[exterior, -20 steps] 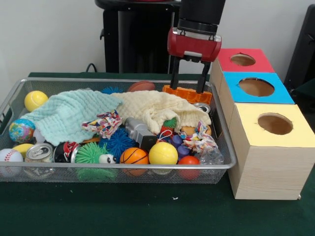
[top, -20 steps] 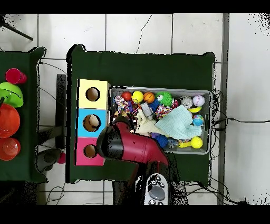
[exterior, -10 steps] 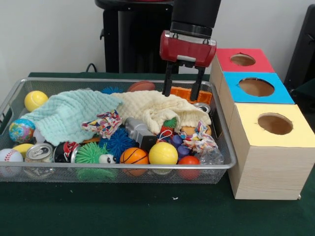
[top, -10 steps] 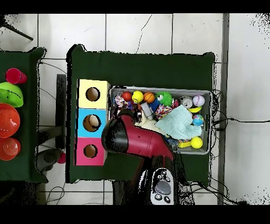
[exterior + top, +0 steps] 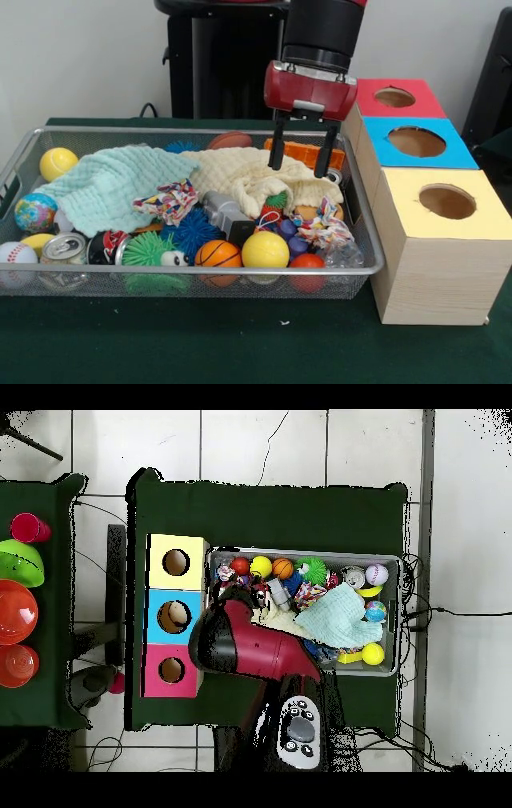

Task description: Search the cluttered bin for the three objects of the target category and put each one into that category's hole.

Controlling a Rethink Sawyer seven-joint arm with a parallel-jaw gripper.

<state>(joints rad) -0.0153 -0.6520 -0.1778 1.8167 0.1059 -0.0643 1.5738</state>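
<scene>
Evidently, the search step is in hand: the gripper (image 5: 303, 170) is held open and empty over the cream cloth (image 5: 254, 178) at the far right of the bin (image 5: 200, 276).

From the front, an orange block (image 5: 306, 154) is seen just behind the fingers; no target is known, so lifting the cloth is likely needed. From overhead, the arm (image 5: 250, 652) hides the gripper beside the three-holed box (image 5: 152, 616).

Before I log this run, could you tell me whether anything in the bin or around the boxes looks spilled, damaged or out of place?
Nothing stands out. The mesh bin is crowded but holds everything; the cream cloth and mint cloth lie draped over toys. The three boxes stand in line, and the end effector hangs open and empty above the cream cloth.
</scene>
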